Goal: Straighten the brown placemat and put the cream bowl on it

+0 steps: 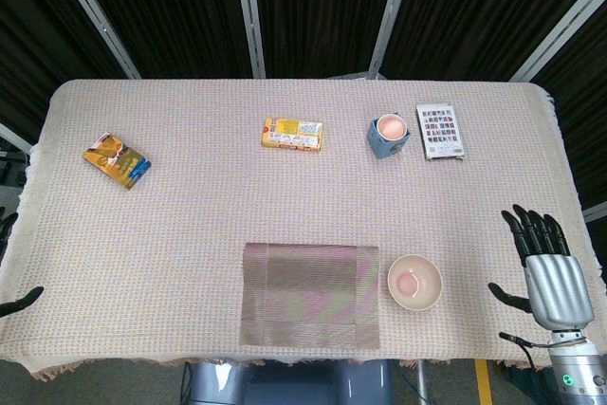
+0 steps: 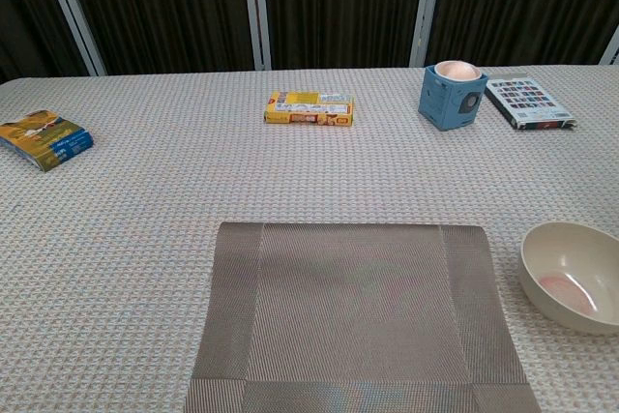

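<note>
The brown placemat (image 1: 311, 295) (image 2: 360, 321) lies flat near the table's front edge, its sides roughly square to that edge. Just right of it, off the mat, stands the cream bowl (image 1: 414, 283) (image 2: 573, 276), upright and empty. My right hand (image 1: 548, 267) hovers at the table's right edge, to the right of the bowl, fingers spread and holding nothing. Of my left hand only dark fingertips (image 1: 21, 299) show at the far left edge of the head view. The chest view shows neither hand.
A blue cup (image 1: 389, 135) (image 2: 452, 95) and a patterned booklet (image 1: 441, 131) (image 2: 528, 103) sit at the back right. A yellow box (image 1: 293, 133) (image 2: 309, 108) lies at back centre, and a colourful packet (image 1: 117, 159) (image 2: 44, 138) at the left.
</note>
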